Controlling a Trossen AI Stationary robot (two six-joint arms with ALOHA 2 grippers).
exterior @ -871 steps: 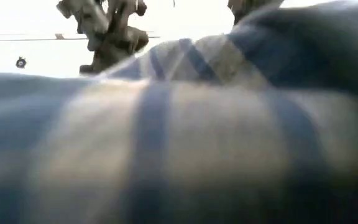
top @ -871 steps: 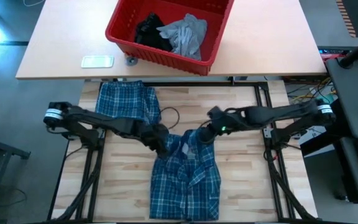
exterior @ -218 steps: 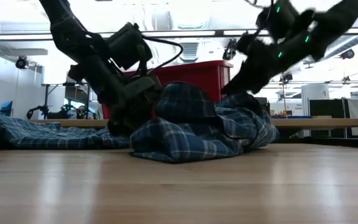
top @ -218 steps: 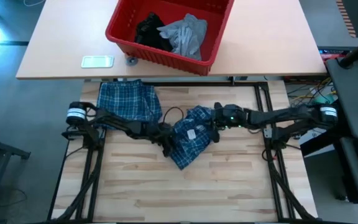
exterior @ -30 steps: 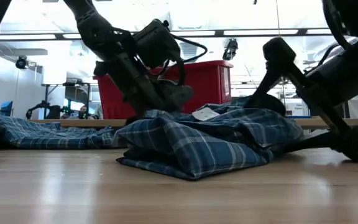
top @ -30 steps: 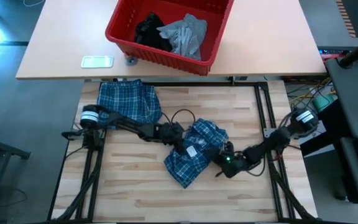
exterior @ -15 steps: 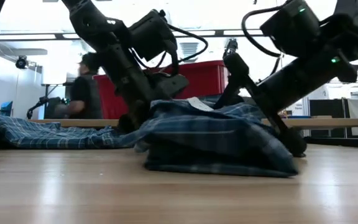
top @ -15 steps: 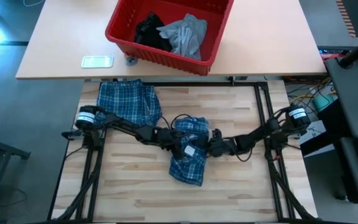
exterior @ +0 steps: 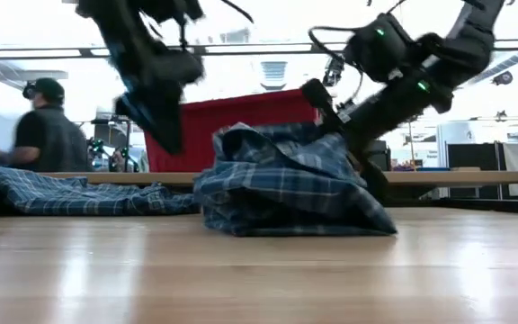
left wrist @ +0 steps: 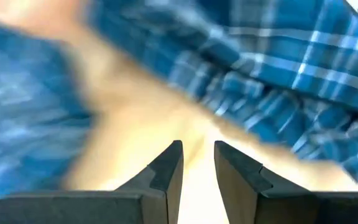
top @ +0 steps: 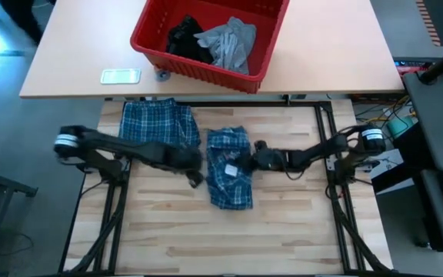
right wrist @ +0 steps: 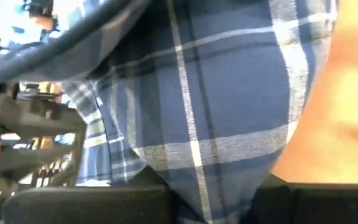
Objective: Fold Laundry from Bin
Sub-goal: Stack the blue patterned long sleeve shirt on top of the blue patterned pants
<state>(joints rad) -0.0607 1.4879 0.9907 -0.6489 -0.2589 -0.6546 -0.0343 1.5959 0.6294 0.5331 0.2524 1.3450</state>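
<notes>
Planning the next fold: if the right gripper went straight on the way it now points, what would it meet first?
The right gripper already presses into the folded blue-and-white plaid shirt; going on, it would probably just push deeper into it.

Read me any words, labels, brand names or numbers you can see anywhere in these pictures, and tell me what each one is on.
No text is readable in any view.
White tag on the folded plaid shirt: too small to read.
Pale flat object on the far table beside the red bin: any marking is too small to read.
</notes>
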